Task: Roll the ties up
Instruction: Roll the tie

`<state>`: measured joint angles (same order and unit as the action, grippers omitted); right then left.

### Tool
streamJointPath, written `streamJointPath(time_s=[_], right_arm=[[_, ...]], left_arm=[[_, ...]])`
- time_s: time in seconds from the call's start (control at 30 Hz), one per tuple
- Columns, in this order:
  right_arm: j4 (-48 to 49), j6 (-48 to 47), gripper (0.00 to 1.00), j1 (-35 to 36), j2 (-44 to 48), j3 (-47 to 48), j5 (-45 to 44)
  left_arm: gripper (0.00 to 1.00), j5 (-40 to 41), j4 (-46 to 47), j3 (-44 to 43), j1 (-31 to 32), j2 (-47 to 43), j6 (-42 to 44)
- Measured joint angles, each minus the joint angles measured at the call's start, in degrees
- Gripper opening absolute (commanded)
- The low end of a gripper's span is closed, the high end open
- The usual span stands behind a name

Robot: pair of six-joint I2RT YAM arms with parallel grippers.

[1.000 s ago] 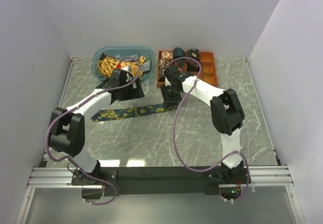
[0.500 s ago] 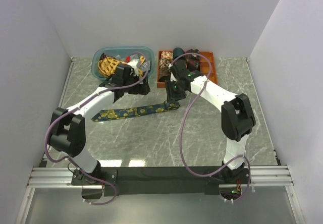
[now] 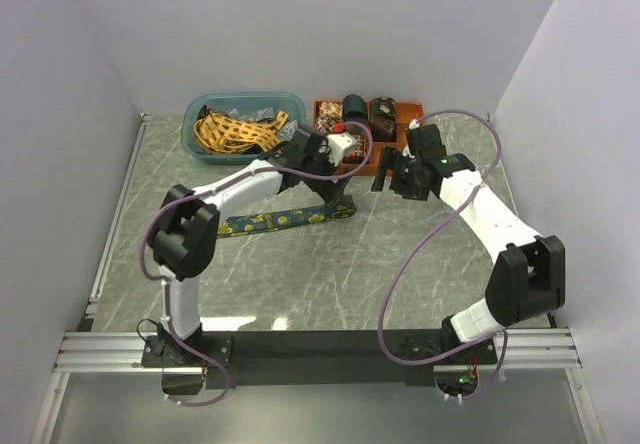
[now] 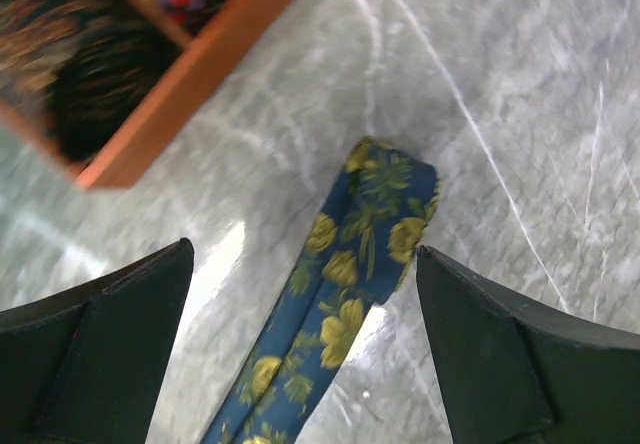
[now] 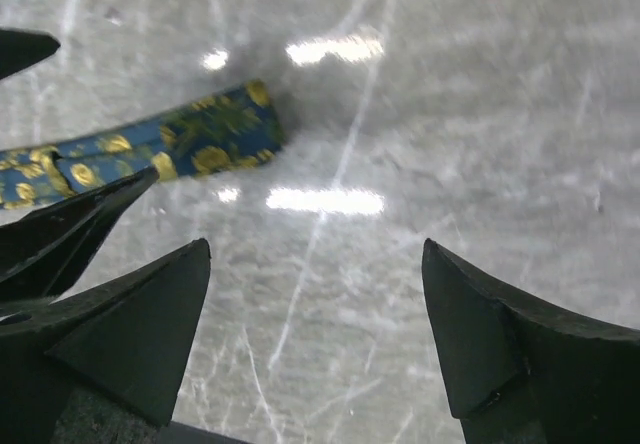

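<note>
A dark blue tie with yellow flowers (image 3: pixel 280 221) lies flat on the marble table, running from lower left to upper right. My left gripper (image 3: pixel 340 196) hangs open just above its right end. In the left wrist view the tie's end (image 4: pixel 385 204) lies between and slightly ahead of the spread fingers (image 4: pixel 305 354), untouched. My right gripper (image 3: pixel 386 179) is open and empty to the right of the tie. In the right wrist view (image 5: pixel 320 334) it is over bare table, with the tie's end (image 5: pixel 200 144) at upper left.
A blue bin (image 3: pixel 200 104) at the back holds a yellow lattice tie (image 3: pixel 235 129) and other fabric. An orange tray (image 3: pixel 412 142) beside it holds rolled ties; its corner shows in the left wrist view (image 4: pixel 200 69). Walls close in on three sides.
My left arm swung right from the bin to the tie's right end. My right gripper left that end and pulled back to the right.
</note>
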<state>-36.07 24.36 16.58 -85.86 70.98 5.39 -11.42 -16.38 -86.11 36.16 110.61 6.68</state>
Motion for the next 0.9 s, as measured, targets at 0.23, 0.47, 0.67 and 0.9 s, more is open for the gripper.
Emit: streamJointPath(time_s=[0.23,0.47,0.67,0.9], right_arm=[[0.07,1.75,0.93,-4.44,3.19,-7.06,0.81],[0.57,2.43,0.92,-8.96,6.69,-10.82,2.89],[1.70,3.06,0.91,-11.10,6.86,-12.68,5.62],[2.43,3.13,0.90,-11.74,6.40,-13.05,8.85]], left_arm=[[0.99,-1.07,-6.58,-8.92,3.10,8.59,7.72],[0.99,-2.51,-11.52,-12.50,3.74,13.44,11.54],[0.98,-2.67,-12.41,-12.50,4.44,13.97,13.16],[0.91,-2.08,-11.91,-12.98,6.05,15.41,13.77]])
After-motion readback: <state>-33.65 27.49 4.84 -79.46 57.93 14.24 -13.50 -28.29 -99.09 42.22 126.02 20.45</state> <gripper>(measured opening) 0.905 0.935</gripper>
